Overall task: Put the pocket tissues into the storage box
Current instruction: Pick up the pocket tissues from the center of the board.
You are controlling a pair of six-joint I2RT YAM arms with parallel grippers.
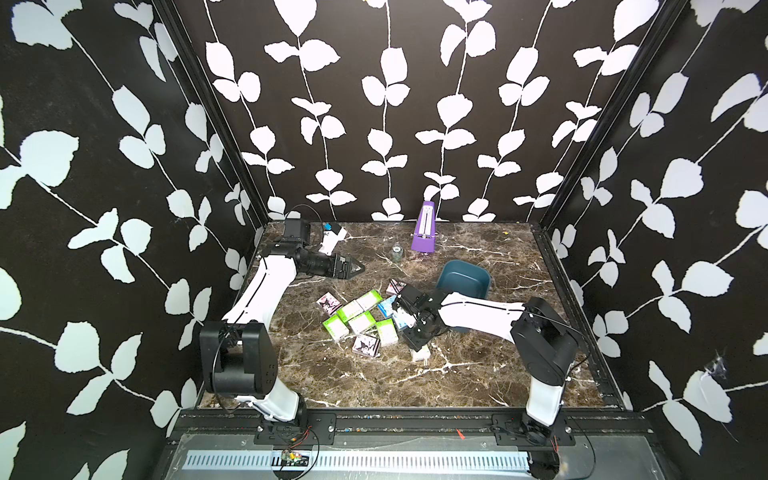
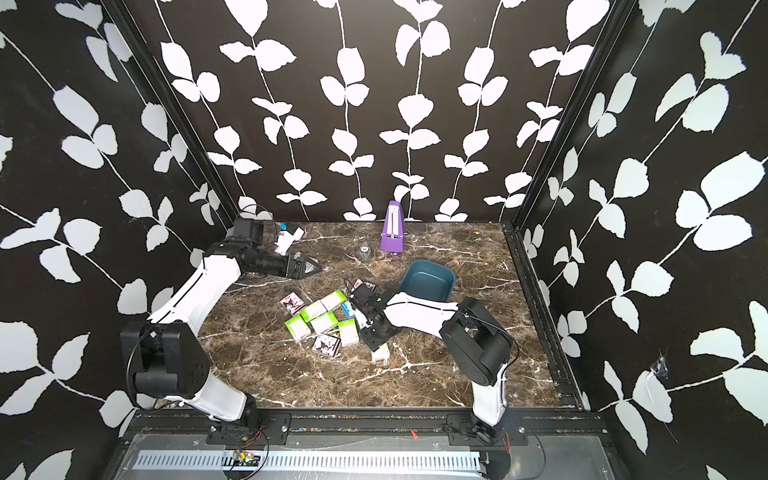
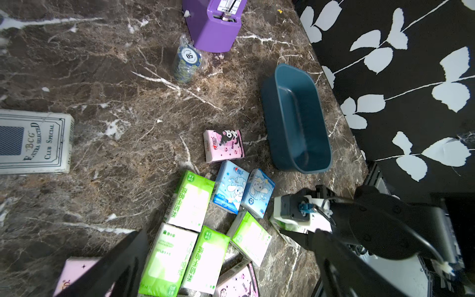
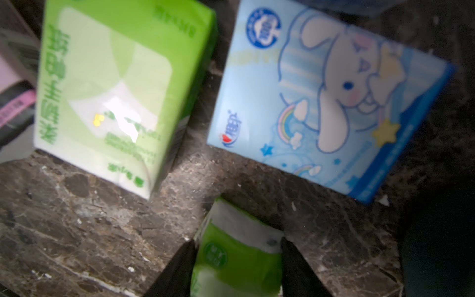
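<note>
Lime-green, blue and pink pocket tissues (image 1: 361, 322) near teal storage box (image 1: 463, 276)

Cropping a green packet (image 4: 237, 259) at the blurred right wrist view's lower edge, seemingly pinched between fingers (image 4: 174, 272). Hiding the near wall of the storage box (image 1: 463, 270) under the right arm (image 1: 478, 309) in both top views. Cutting off a card box (image 3: 33, 141) and purple metronome (image 3: 213, 28) at the left wrist view's edges.

Pocket tissues (image 1: 350, 311) in all: eleven
Green-and-white packets (image 1: 362, 322): six (one largely hidden in both top views)
Blue packets (image 1: 386, 307): two
Pink cartoon packets (image 1: 326, 302): three
Storage box (image 1: 461, 276): one
Purple pyramid (image 1: 424, 232): one
Card box (image 3: 33, 141): one
Chip stack (image 3: 187, 61): one
Robot arms (image 1: 266, 286): two
</note>
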